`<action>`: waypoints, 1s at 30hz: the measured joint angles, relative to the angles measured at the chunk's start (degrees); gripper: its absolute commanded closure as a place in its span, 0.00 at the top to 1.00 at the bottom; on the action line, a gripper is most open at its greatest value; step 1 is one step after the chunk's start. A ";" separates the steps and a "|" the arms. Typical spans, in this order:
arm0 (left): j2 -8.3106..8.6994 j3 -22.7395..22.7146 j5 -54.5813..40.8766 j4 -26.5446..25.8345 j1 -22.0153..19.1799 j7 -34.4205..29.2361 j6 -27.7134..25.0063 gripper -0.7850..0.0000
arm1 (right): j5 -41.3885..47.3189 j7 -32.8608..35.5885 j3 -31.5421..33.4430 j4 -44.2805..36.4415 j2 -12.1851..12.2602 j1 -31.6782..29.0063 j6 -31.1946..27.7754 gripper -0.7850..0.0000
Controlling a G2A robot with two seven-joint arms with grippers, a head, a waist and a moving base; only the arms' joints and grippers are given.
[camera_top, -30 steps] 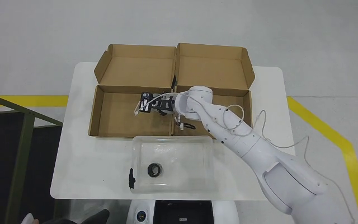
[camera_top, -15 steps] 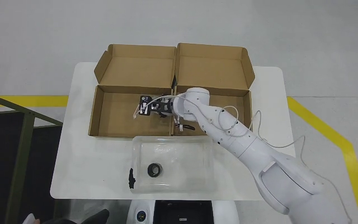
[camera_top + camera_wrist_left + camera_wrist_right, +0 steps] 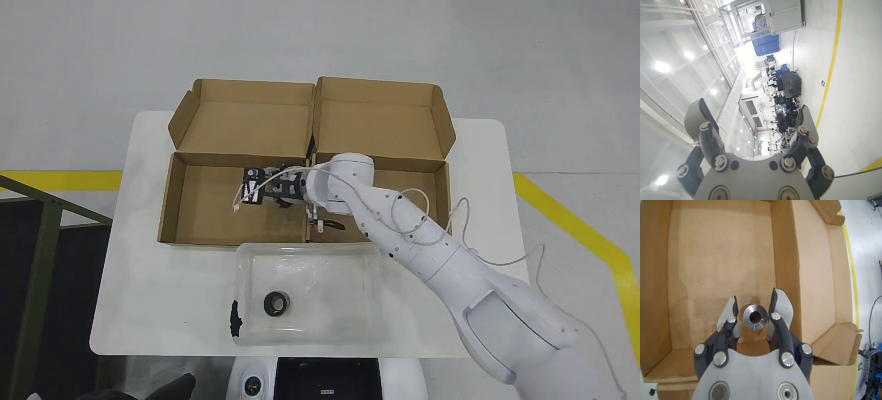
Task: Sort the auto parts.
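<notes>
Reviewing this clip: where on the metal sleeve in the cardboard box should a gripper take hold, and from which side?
Take the metal sleeve by its round outer wall, coming along its axis from the bored end. That tapered end faces the right wrist camera, leaving opposite sides free; the open right gripper straddles them. The taper itself would probably slip.

Top view, centre: right arm [image 3: 420, 240] has a dark cable or strap on it, over the right box [image 3: 415, 178]. Lower left: black item [image 3: 236, 320] at bin [image 3: 370, 300] wall, too small to identify.
</notes>
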 measured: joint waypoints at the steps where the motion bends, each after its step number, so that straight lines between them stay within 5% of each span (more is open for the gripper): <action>1: 0.00 0.00 0.00 0.00 0.00 0.00 0.00 1.00 | 0.58 -0.74 0.63 -1.31 0.22 -0.54 -0.73 0.42; 9: 0.00 0.00 0.00 0.00 0.00 0.00 0.00 1.00 | 0.44 -2.53 5.35 -12.47 2.61 -5.58 -4.26 0.41; 19: 0.00 0.00 0.00 0.00 0.00 0.00 0.00 1.00 | 0.47 -1.81 12.11 -31.63 6.63 -18.78 -9.50 0.42; 30: 0.00 0.00 0.00 0.00 0.00 0.00 0.00 1.00 | -1.99 -1.21 14.42 -41.23 9.38 -29.90 -14.10 0.42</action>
